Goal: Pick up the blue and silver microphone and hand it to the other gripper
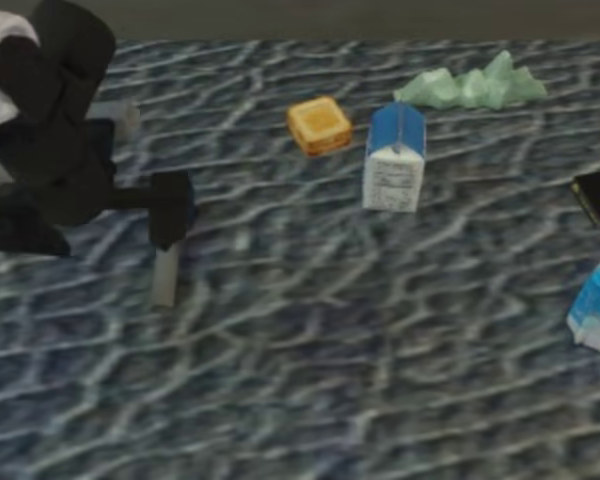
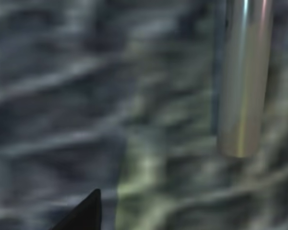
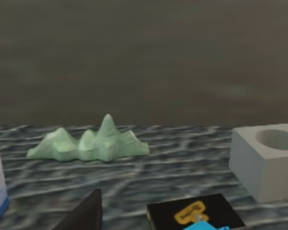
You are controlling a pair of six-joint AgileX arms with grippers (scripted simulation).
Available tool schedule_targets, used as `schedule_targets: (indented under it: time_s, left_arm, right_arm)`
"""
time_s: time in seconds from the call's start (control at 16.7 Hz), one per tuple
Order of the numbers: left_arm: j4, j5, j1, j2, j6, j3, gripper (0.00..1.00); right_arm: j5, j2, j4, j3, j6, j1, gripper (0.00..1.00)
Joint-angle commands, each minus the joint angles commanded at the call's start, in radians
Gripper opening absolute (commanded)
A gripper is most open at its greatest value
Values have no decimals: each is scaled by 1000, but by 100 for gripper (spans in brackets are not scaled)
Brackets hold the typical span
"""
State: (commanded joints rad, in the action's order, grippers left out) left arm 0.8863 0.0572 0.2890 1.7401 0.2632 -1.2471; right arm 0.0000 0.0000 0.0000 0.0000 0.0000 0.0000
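You had the blue and silver microphone (image 1: 167, 252) lying on the rippled blue-grey patterned table (image 1: 330, 380) toward its left side, slim grey-silver handle pointing toward the near edge and the dark rounded head up under the black fingers. In the left wrist view that polished handle (image 2: 242, 81) stood out bright and glossy against the table. My read was that it would handle as a light, stiff little rod: no give, nothing fragile, but smooth and round enough to slip or roll between flat pads. I judged the best hold was across the handle just below the head, leaving the free end of the handle bare for the receiving arm.

Your left gripper (image 1: 170, 208) was right there at the head end, reaching in from the black wrist and white forearm at the table's left. Whether its fingers were spread, pressed together or pinching the head, I could not tell; one dark fingertip (image 2: 86, 213) showed in the wrist view, clear of the handle.

Further out stood the blue-and-white milk carton (image 1: 394, 158), the small orange square block (image 1: 319, 125) beside it, and the pale green jagged ridge-shaped piece (image 1: 472, 86) near the far edge. The right gripper (image 3: 84, 215) was parked off at the right, showing only one dark finger over a black card with a yellow mark (image 3: 194, 215) and beside a grey block with a round hollow (image 3: 269, 160).
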Motion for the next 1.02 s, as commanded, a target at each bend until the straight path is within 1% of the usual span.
schedule_targets:
  time_s: [0.24,0.6,0.78,1.02]
  left_arm:
    - [55,5,21,119,19,-102,100]
    - [52,4,18,122,19,-103,100]
    - [-17,5,23,165,20,-72,100]
    - [-200,5,32,267,28,-1,100]
  right_arm:
    - [0,0,0,0,0,0,100]
    - [0,0,0,0,0,0,100]
    - [0,0,0,0,0,0,100]
    - [0,0,0,0,0,0,100]
